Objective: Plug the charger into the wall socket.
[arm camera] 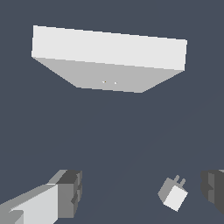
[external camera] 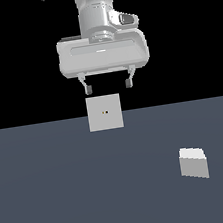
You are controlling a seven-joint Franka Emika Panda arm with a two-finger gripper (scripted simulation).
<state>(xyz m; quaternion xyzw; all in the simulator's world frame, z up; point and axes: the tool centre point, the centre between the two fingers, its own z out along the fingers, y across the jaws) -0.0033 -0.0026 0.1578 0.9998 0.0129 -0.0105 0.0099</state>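
Note:
The charger [external camera: 193, 162] is a small light grey-white block lying on the dark floor at the exterior view's right, well in front of the socket. In the wrist view the charger [arm camera: 173, 194] shows two short prongs. The wall socket [external camera: 104, 112] is a flat upright grey square plate with two tiny dark dots at its centre; it also shows in the wrist view [arm camera: 109, 61]. My gripper [external camera: 108, 86] hangs open and empty high above the floor, just above the socket in the picture. Its fingers [arm camera: 70, 192] frame the wrist view.
The dark blue-grey floor [external camera: 70, 190] spreads around both objects. Nothing else stands on it in these views. The background behind the socket is black.

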